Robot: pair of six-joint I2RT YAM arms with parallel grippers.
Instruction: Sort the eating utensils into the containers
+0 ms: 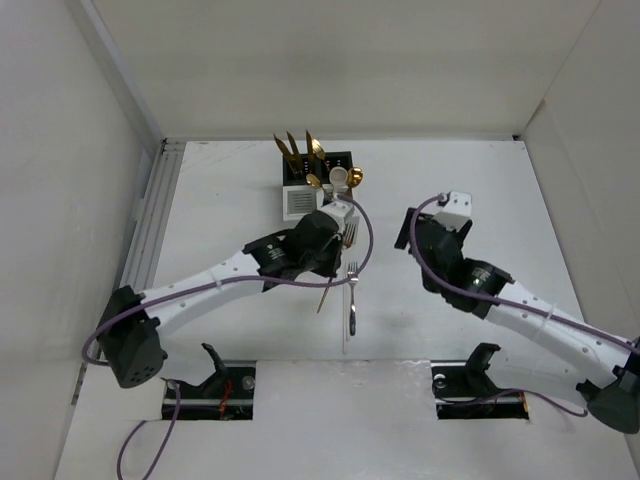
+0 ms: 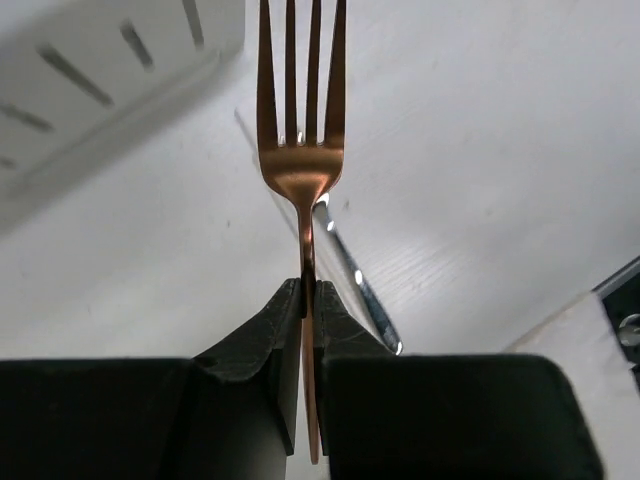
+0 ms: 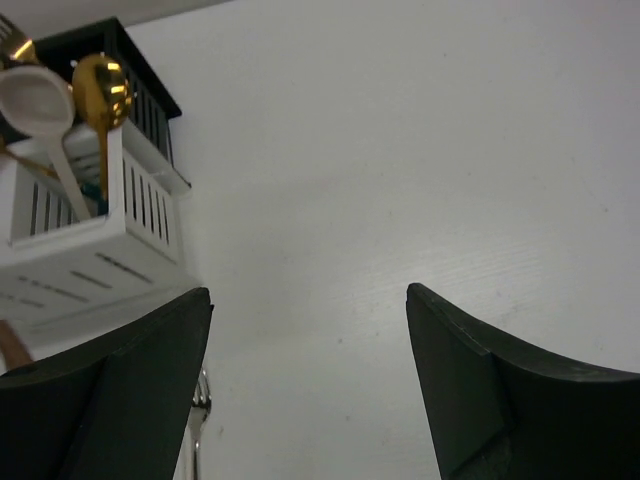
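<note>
Several utensils stand in the black holder (image 1: 336,160) and white holder (image 1: 298,205), so sorting looks well along. The left hand (image 2: 308,298) is clamped on a gold fork (image 2: 300,150) just beside the white holder. The right hand (image 3: 310,335) hangs apart and empty. At least one more fork (image 1: 352,290) lies on the bench (image 1: 230,200).

The right gripper (image 3: 308,300) hangs over the bare white table (image 3: 420,150), its two dark fingers spread wide apart. At upper left a cream spoon (image 3: 35,100) and a gold spoon (image 3: 103,90) stand in the white holder (image 3: 110,240), with the black holder (image 3: 150,95) directly behind it. A fork's (image 3: 200,395) tines lie on the table beside the left-hand finger.
</note>
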